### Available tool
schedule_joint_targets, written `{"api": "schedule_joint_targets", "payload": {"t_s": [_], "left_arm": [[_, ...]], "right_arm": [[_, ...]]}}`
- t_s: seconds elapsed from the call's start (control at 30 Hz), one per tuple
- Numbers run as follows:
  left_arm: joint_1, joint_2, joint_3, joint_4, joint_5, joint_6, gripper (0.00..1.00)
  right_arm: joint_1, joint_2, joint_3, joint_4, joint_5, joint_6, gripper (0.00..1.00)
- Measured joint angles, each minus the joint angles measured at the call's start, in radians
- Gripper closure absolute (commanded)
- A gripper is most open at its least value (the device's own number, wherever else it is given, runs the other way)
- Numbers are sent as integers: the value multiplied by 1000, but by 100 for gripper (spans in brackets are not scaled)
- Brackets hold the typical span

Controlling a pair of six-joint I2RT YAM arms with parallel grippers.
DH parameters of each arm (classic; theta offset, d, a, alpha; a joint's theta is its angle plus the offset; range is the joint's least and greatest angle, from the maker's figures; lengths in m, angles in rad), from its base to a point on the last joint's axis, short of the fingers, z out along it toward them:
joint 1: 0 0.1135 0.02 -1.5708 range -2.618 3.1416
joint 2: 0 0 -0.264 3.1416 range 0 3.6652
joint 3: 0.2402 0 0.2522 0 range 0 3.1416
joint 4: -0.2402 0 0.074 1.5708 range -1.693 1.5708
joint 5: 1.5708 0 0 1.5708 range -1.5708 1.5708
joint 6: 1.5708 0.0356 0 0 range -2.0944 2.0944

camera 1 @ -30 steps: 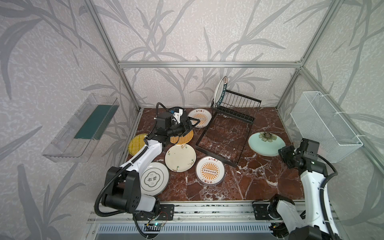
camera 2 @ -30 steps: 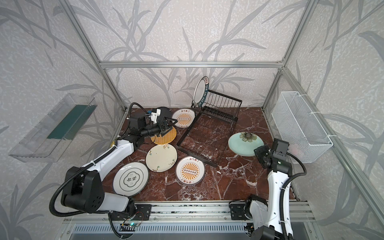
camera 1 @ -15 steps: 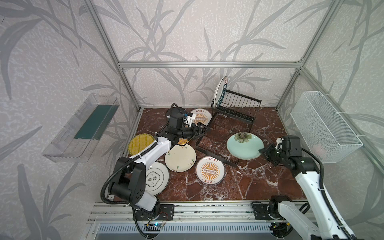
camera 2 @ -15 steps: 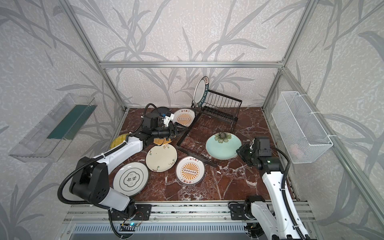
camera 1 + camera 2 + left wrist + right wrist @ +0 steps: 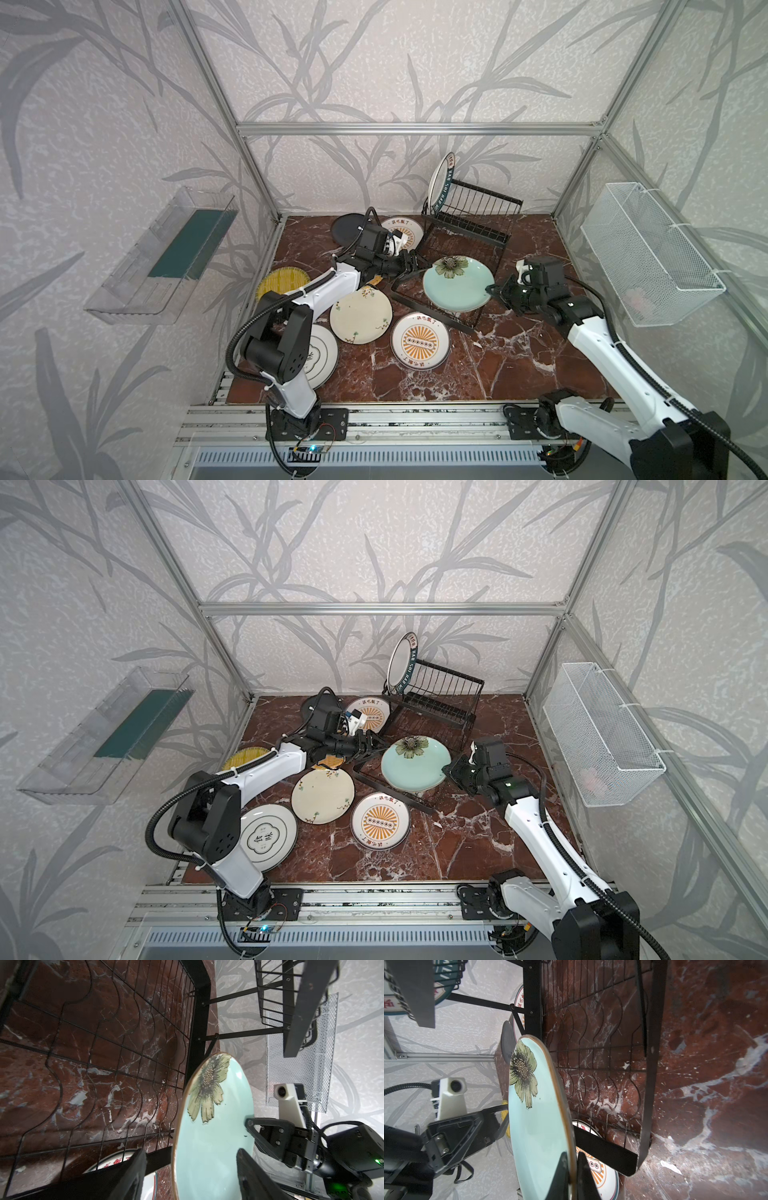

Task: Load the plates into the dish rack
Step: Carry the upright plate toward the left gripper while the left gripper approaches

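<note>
A: Where is the green plate [image 5: 457, 282] at this moment?

B: It is in the air, above the flat grid part of the rack [image 5: 473, 208]. As far as I can see, it touches no wire. The right gripper [image 5: 492, 289] is clamped on its rim, on the side toward the right arm.

A: And the left gripper [image 5: 419, 264]?

B: It is at the opposite rim. In the left wrist view its jaws stand apart, one on each side of the plate, and I see no pad pressing on it. So it is not grasping.

A: Then the plate lies between the two grippers?

B: Yes, on one line: left gripper, plate, right gripper. Both are at its edge, so neither arm is nearer.

A: How does the plate lie?

B: Almost flat, face up, with the flower toward the back wall. I think this is the important point. The slots of the raised section are beyond the plate, toward the back wall. A plate must stand on its edge there, like the white plate [image 5: 442, 183] at the end on the left arm's side.

A: So what does the next move need?

B: In my judgement, a grip from the left on the free rim. Then the plate must turn from flat to upright before it goes back to the slots. If one gripper lets go too early, the plate can fall on the grid.
</note>
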Motion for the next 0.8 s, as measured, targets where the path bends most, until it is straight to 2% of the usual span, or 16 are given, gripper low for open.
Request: {"api": "schedule_joint_targets", "payload": {"t_s": [0.33, 0.63, 0.8], "left_arm": [[0, 35, 6, 3, 5, -37, 68], [13, 38, -39, 169, 35, -190, 98], [21, 34, -107, 312, 30, -304, 100]], "right_arm": [[29, 61, 5, 105, -27, 20, 100], [32, 130, 31, 143, -34, 45, 100], [31, 151, 35, 179, -42, 47, 100]]}}
